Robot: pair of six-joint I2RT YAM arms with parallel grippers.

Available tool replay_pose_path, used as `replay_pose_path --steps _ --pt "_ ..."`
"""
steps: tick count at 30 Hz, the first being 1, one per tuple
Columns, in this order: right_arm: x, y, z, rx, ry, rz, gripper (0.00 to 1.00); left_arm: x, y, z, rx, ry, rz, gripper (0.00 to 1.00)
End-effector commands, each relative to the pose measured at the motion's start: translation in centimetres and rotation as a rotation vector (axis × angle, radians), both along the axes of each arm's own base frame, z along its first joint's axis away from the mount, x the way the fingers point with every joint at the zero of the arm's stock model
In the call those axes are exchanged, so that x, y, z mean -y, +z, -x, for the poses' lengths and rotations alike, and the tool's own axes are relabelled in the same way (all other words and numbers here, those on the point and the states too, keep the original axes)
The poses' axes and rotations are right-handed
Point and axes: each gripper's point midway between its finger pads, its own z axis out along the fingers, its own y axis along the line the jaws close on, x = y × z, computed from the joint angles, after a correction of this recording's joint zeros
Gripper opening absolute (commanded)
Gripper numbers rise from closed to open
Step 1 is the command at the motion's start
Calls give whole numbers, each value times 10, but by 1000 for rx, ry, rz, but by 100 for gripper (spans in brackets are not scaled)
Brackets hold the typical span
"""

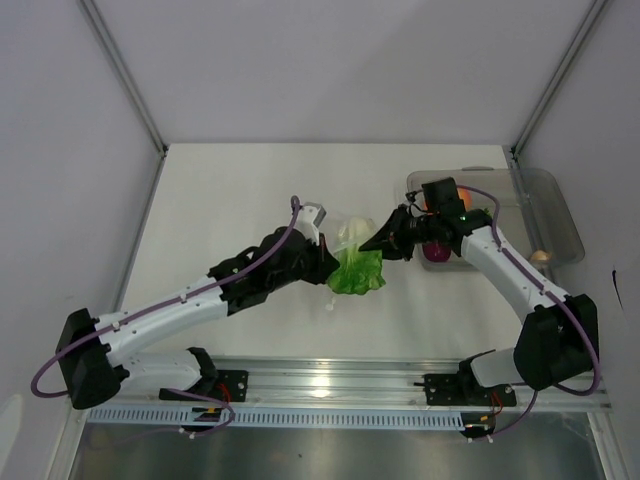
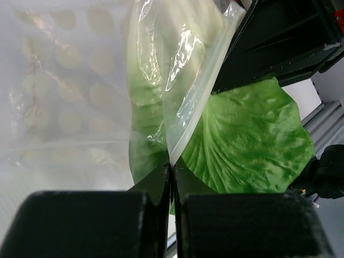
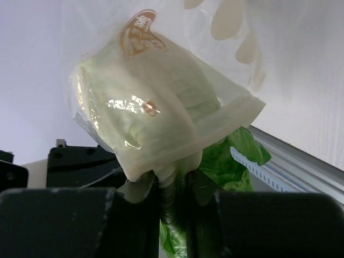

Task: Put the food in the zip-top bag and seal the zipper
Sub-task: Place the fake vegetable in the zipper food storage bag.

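Note:
The green leafy cabbage [image 1: 358, 273] hangs between my two grippers above the table. The clear zip-top bag [image 1: 350, 232] lies over its pale upper half. My left gripper [image 1: 328, 262] is shut on the bag's edge, pinching the zipper [image 2: 196, 105] strip at its fingertips [image 2: 172, 167]. From the right, my right gripper [image 1: 383, 243] is shut on the cabbage's whitish stem [image 3: 173, 180]. The pale head [image 3: 156, 102] sits inside the bag mouth [image 3: 231, 115], and the green leaves [image 3: 236, 153] hang outside it. An orange [image 1: 440, 198], a dark red fruit [image 1: 437, 251] and a beige piece [image 1: 540, 256] lie in the tray.
A rigid clear tray [image 1: 550, 205] stands at the right edge of the table, behind my right arm. Grey walls close in the table on the left, back and right. An aluminium rail [image 1: 330, 385] runs along the near edge.

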Motion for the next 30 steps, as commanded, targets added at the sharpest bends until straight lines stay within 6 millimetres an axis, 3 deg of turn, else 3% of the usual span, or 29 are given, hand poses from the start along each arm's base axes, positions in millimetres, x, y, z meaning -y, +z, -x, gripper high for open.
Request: replay_pose_path --steps 1,7,9,17,22,24,25,26,30 --pt "-7 35 -22 120 -42 -108 0 3 -6 10 -56 -13 0 1" --pt "-4 41 -41 299 -98 -63 0 21 5 20 -106 -106 -3 1" --pt "-6 33 -42 339 -107 -15 0 27 9 26 -122 -145 10 1" --pt "-29 3 -23 425 -62 142 1 53 59 39 -154 -246 176 1" --pt "-29 -17 -18 460 -33 199 3 56 66 41 -183 -253 216 1" --pt "-36 -9 -17 494 -30 141 4 56 68 42 -201 -261 250 1" --pt "-37 -14 -12 480 -21 118 4 55 64 44 -219 -267 263 1" --pt "-47 2 -9 527 15 31 4 52 68 40 -238 -253 296 1" --pt "-46 33 5 644 30 -78 6 40 58 35 -263 -217 308 1"
